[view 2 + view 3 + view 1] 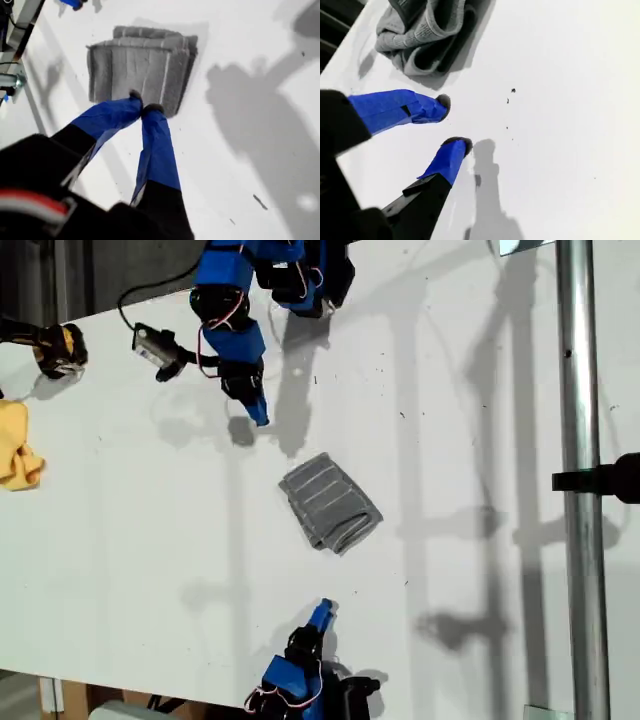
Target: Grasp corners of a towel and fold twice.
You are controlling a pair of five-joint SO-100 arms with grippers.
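Observation:
The grey striped towel (328,502) lies folded into a small thick packet in the middle of the white table (130,540). Its corners are tucked among the layers and I cannot tell them apart. My first gripper (258,415) reaches in from the far side and hangs short of the towel (140,65). In the first wrist view this gripper (141,106) is shut with nothing in it. My second gripper (322,612) comes from the near edge, well short of the towel's looped folds (420,35). It (449,122) is open and empty above bare table.
A yellow cloth (15,445) lies at the exterior view's left edge. A vertical metal pole (580,480) with a black clamp (610,478) runs down the exterior view's right. A black and yellow object (55,348) sits at the far left.

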